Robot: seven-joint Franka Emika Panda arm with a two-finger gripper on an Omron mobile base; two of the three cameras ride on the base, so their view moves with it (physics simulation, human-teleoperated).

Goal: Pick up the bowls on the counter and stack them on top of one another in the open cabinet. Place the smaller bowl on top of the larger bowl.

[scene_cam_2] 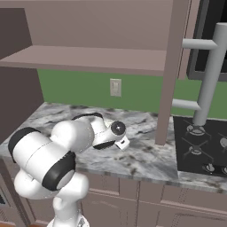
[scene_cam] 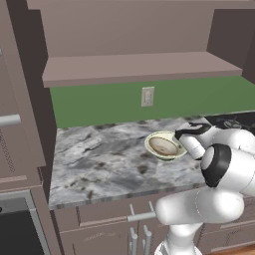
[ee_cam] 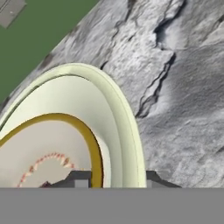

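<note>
The larger bowl (scene_cam: 175,152), pale cream-green, stands on the marbled counter (scene_cam: 99,159) near its right end. The smaller bowl (scene_cam: 162,145), tan-brown with a whitish inside, sits nested inside it. In the hand view the larger bowl's flared rim (ee_cam: 124,131) runs down between my two fingertips, and the smaller bowl's brown rim (ee_cam: 89,135) lies just inside it. My gripper (ee_cam: 117,178) comes down on the right side of the larger bowl (scene_cam: 181,144), one finger inside the wall and one outside, both close against it. The open cabinet (scene_cam: 139,67) hangs above the counter.
A wall outlet (scene_cam: 147,96) sits on the green backsplash. A tall brown unit with a silver handle (scene_cam: 9,120) stands at the left. The black stovetop (scene_cam_2: 204,146) lies at the right, behind a cabinet post (scene_cam_2: 168,88). Drawers with silver handles (scene_cam: 140,217) front the counter.
</note>
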